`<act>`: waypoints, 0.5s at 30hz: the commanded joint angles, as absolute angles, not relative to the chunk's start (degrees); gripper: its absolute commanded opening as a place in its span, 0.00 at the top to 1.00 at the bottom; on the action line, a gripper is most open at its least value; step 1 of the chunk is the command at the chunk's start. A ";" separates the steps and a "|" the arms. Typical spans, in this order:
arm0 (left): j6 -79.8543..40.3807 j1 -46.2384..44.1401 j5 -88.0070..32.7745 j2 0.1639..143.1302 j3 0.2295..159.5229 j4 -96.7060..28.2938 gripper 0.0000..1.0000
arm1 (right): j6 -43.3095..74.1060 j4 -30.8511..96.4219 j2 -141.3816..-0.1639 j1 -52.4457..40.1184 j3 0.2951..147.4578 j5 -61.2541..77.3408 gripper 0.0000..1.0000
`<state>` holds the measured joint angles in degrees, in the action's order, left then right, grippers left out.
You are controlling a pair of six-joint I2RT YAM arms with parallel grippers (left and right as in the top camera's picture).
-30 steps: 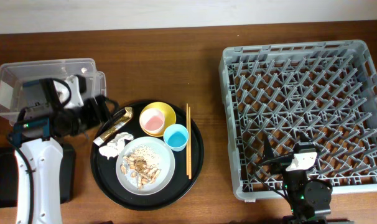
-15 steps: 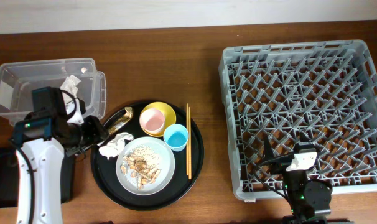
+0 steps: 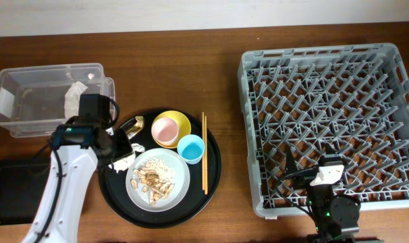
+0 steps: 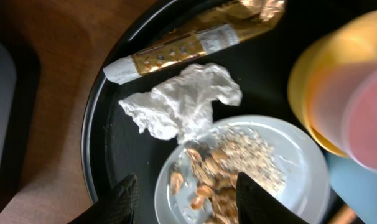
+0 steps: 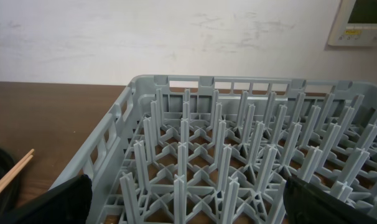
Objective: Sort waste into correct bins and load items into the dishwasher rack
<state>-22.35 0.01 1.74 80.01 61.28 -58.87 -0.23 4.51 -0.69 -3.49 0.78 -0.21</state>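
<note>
My left gripper (image 3: 121,144) is open and empty, just above the crumpled white napkin (image 4: 182,102) and the near rim of the grey plate (image 4: 288,186), which holds brown food scraps and rice grains (image 4: 229,168). A gold wrapper (image 4: 201,40) lies beside the napkin. The yellow bowl (image 3: 179,123) holds the pink cup (image 3: 165,131), and the blue cup (image 3: 190,148) and chopsticks (image 3: 204,152) lie beside it. The clear tub (image 3: 29,101) holds a white paper piece (image 3: 74,96). My right gripper (image 5: 188,205) is open and empty over the rack's (image 3: 329,101) front left corner.
All the dishes sit on a large round black tray (image 3: 211,175). A shallow black rectangular tray (image 3: 5,192) lies at the front left, partly under my left arm. The chopsticks' end (image 5: 11,174) shows left of the rack in the right wrist view.
My left arm has come down from the clear tub's front edge to the round tray's left side, leaving a white paper piece in the tub. The right arm has not moved.
</note>
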 commanded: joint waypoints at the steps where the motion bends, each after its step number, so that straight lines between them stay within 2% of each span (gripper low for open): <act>1: -24.03 -0.23 3.73 83.79 58.98 -57.32 0.51 | 0.05 4.69 -0.36 -3.75 0.32 -0.67 0.02; 11: -23.99 -3.11 2.79 91.39 58.41 -49.67 0.54 | 0.05 4.69 -0.36 -3.75 0.32 -0.67 0.02; 15: -23.99 -3.11 2.81 95.24 58.41 -49.45 0.58 | 0.05 4.69 -0.36 -3.75 0.32 -0.67 0.02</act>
